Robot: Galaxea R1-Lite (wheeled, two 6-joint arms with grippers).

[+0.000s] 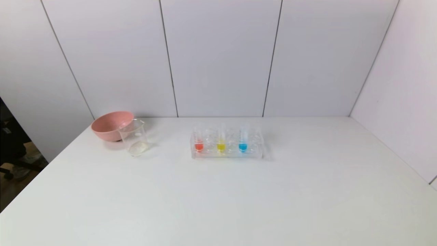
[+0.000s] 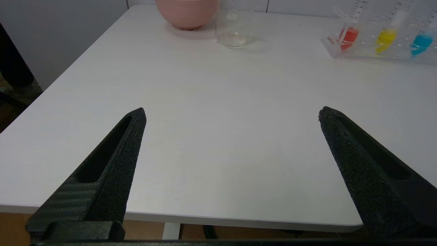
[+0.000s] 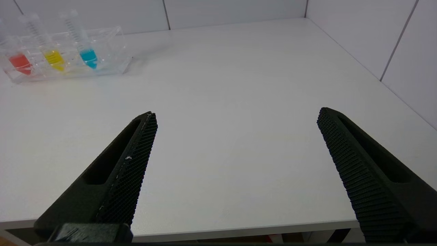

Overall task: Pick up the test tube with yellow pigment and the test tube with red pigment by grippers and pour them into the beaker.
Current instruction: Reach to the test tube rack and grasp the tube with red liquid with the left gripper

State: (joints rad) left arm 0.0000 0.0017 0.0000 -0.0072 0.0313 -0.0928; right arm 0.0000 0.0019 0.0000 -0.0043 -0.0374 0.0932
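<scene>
1. Head view showed the clear rack [image 1: 227, 154] on the white table [image 1: 218, 198], with the red test tube [image 1: 198, 145] to the robot's left of the yellow test tube [image 1: 221, 145] and a blue tube [image 1: 242, 145] on the right.
2. Beaker [image 1: 135, 138] stood well left of the rack, just in front of a pink bowl [image 1: 110, 125].
3. Left gripper [image 2: 232, 114] hung at the table's near edge, fingers spread wide, holding nothing.
4. Right gripper [image 3: 237, 114] did likewise.

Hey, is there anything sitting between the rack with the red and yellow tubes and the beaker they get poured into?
Nothing visible does. In the head view the beaker stands to the left of the rack, with only bare table between them. The pink bowl sits behind the beaker, off that path. Both grippers are open at the near edge.
</scene>
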